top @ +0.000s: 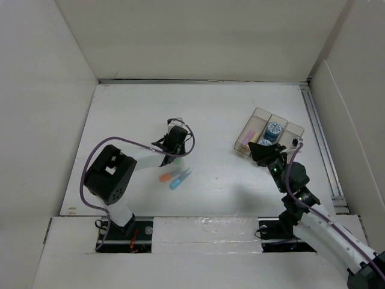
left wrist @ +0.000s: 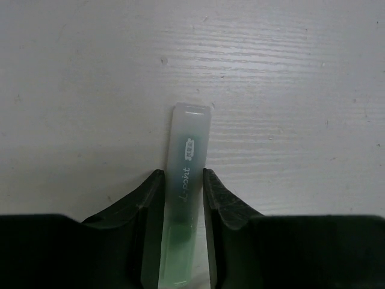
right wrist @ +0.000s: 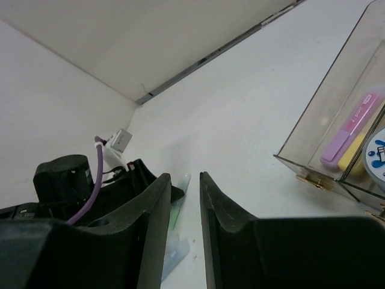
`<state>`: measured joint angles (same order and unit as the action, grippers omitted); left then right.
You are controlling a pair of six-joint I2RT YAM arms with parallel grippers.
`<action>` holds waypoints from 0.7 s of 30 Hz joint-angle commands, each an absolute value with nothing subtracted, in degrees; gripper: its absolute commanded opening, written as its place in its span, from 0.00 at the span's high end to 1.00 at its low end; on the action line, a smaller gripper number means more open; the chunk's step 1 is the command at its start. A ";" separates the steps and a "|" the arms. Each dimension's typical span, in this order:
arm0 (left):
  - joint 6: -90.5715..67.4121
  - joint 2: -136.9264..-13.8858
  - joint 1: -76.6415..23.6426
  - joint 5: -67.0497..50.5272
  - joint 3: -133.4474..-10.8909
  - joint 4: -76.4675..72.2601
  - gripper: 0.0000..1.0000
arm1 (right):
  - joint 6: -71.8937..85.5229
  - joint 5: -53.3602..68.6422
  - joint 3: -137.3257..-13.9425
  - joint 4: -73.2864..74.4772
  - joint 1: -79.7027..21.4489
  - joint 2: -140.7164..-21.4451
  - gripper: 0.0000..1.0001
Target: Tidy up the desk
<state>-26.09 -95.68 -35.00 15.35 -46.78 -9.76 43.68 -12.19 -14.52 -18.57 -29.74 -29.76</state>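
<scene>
The white desk [top: 210, 114] holds loose pens. My left gripper [top: 172, 155] is shut on a green translucent highlighter [left wrist: 187, 156], gripped at mid-length, with its capped end sticking out past the fingertips. The highlighter is low over the desk; I cannot tell if it touches. In the top view only its green end [top: 175, 161] shows. An orange marker [top: 165, 177] and a blue marker [top: 180, 179] lie just in front of it. My right gripper [top: 260, 149] is empty beside the tray, jaws a narrow gap apart [right wrist: 185, 177].
A clear three-compartment tray [top: 289, 128] stands at the right. It holds a pink highlighter [right wrist: 352, 129], a yellow one [right wrist: 355, 153] and two blue tape rolls [top: 274, 129]. A metal rail [top: 319, 138] runs along the right edge. White walls surround the desk.
</scene>
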 commanded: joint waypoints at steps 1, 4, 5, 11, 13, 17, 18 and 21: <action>-25.84 -97.12 -35.68 19.76 -49.13 -6.24 0.81 | 42.98 -12.04 -16.09 -22.67 -30.32 -30.14 0.68; -26.28 -97.65 -35.68 22.14 -49.48 -5.36 0.99 | 42.89 -11.25 -16.35 -22.59 -30.32 -30.24 0.68; -26.63 -97.47 -35.68 22.93 -49.66 -5.36 1.00 | 42.89 -11.08 -16.35 -22.59 -30.32 -30.23 0.68; -26.81 -96.07 -35.68 26.46 -52.37 -5.36 1.00 | 42.80 -10.64 -16.70 -22.76 -30.32 -31.02 0.67; -26.81 -95.63 -35.68 25.58 -53.52 -5.27 1.00 | 42.98 -11.16 -16.52 -23.03 -30.32 -31.46 0.67; -27.42 -94.31 -35.68 19.27 -56.24 -8.42 1.00 | 42.63 -10.55 -17.05 -22.85 -30.32 -31.91 0.67; -27.68 -94.22 -35.68 16.72 -56.60 -9.48 1.00 | 42.71 -11.07 -16.88 -22.76 -30.32 -31.82 0.67; -29.35 -94.66 -36.21 4.60 -56.86 -16.06 1.00 | 42.45 -10.99 -16.87 -22.50 -30.32 -30.94 0.67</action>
